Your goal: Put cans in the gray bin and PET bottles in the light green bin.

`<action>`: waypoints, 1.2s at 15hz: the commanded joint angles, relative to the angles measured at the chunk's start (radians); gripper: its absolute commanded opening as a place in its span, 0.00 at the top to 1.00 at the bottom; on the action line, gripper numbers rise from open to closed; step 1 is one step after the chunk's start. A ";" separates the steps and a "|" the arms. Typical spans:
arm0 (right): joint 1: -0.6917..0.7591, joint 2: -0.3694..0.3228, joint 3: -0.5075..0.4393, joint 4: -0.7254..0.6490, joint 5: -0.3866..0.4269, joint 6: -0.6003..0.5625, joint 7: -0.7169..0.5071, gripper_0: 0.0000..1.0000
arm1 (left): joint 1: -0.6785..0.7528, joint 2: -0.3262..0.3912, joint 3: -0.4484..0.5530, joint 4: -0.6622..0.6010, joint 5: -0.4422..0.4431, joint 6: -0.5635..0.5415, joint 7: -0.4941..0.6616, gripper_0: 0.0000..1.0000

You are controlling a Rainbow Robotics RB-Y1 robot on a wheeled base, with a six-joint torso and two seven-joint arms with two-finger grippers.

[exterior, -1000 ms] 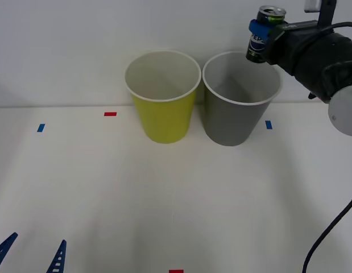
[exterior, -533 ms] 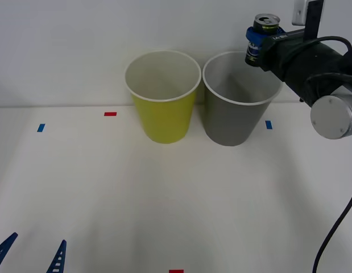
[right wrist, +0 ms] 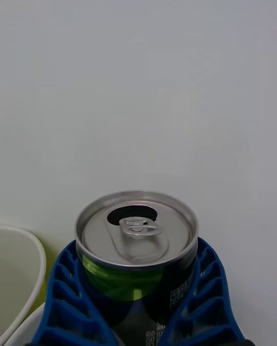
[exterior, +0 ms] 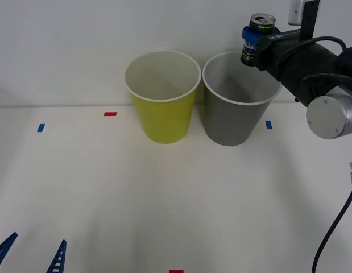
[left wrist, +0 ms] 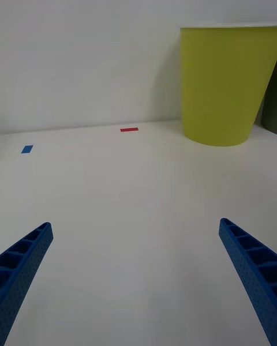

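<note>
One can (exterior: pixel 253 40) clenched in right hand (exterior: pixel 251 42) above gray bin (exterior: pixel 238 102) rim, left hand (exterior: pixel 32 257) released, low.

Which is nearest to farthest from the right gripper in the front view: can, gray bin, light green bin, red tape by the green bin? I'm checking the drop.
From the right gripper:
1. Can, in its fingers.
2. Gray bin, just below.
3. Light green bin, leftward.
4. Red tape, farthest left.

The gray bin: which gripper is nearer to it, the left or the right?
Right. The right gripper holds the can above the gray bin's far right rim; the left gripper waits open, low near the front view's bottom-left corner.
</note>
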 commanded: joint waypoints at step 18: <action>0.095 -0.016 -0.034 -0.169 -0.027 0.000 0.027 0.00 | 0.000 0.000 0.000 0.000 0.000 0.000 0.000 0.00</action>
